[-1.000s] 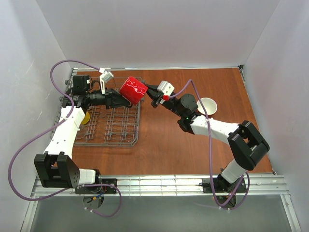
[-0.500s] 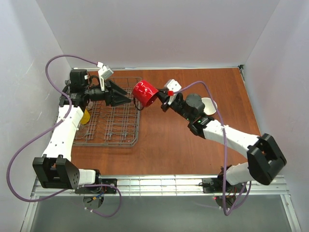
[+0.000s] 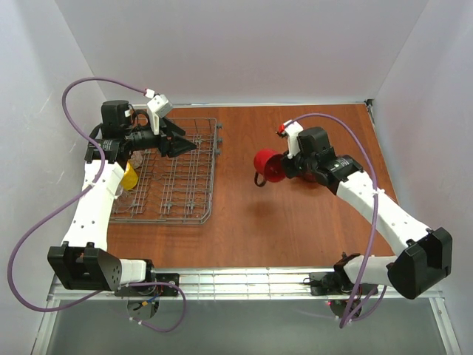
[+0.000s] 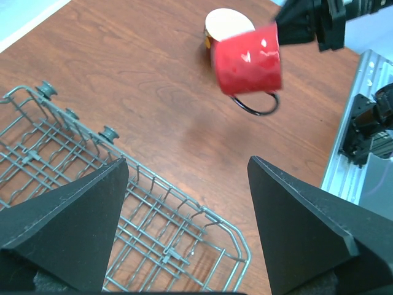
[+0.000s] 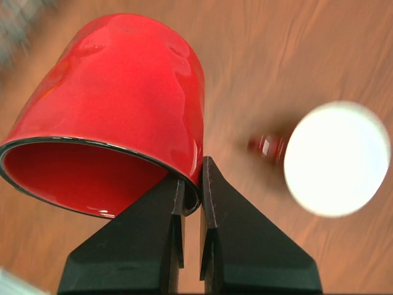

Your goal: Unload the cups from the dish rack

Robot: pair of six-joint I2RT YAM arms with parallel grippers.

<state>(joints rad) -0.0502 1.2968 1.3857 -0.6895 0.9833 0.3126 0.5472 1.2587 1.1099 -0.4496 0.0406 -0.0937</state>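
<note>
Red mug (image 3: 270, 165): glossy glazed ceramic, rounded barrel shape, thin dark rim, dark loop handle, red inside too. R jaws, flat black wedges, were pinched shut on its rim, one finger inside the wall and one outside. The mug hung tilted on its side over the worktop (image 3: 244, 222), well apart from the dish rack (image 3: 210, 194). It hung clear of the wood.

Worktop: smooth brown wood-grain. Rack: grey metal wire, rectangular, low sides, rows of upright tines, small round knobs along one edge. L jaws, matt black triangular wedges, stood wide apart w/ nothing btwn them, above the rack.

A white-inside mug (image 5: 336, 158), dark red outside w/ a round mouth, stood mouth-up on the worktop just beyond the red one. A yellow mug (image 3: 129, 176) sat at the rack's left side.

Count: 3 cups seen, i.e. 1 in the R jaws, 1 on the worktop, 1 in the rack. 1 rack.
</note>
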